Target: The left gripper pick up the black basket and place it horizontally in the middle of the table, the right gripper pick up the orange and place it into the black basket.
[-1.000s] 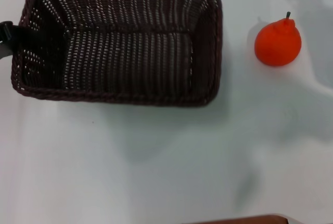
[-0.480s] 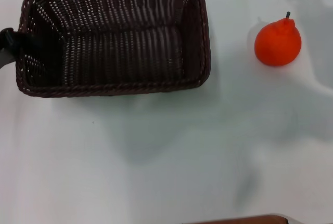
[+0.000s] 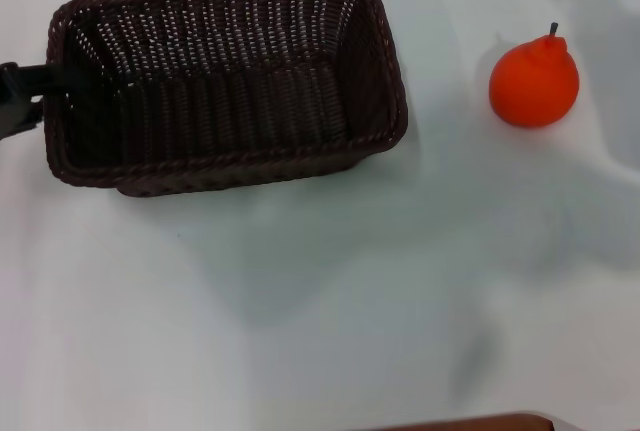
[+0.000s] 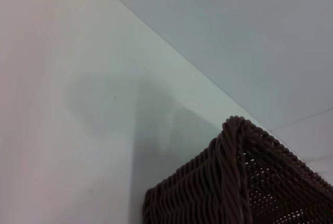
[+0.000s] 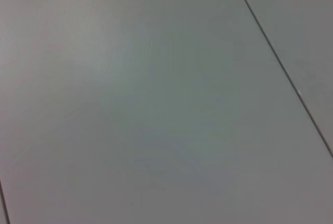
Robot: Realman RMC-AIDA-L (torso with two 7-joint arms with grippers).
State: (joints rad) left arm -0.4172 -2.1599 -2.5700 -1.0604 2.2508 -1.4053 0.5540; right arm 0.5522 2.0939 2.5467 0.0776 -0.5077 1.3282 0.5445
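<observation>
The black basket (image 3: 385, 81) is in the upper left of the head view, long side across, tilted so its near outer wall shows. It holds nothing. My left gripper (image 3: 25, 96) shows only as a black bar at the far left edge and is letting go of the basket's left short wall. A corner of the basket's braided rim also shows in the left wrist view (image 4: 234, 177) over the white table (image 4: 67, 130). The orange (image 3: 533, 79) stands upright on the table (image 3: 320, 291) to the right of the basket, apart from it. My right gripper is out of view.
A brown edge (image 3: 470, 421) shows at the bottom of the head view. The right wrist view shows only a plain grey surface (image 5: 156, 104) with thin seams. White tabletop lies in front of the basket and the orange.
The basket has shifted a little toward me and rotated with my left gripper, and its near wall now shows. The orange has not moved.
</observation>
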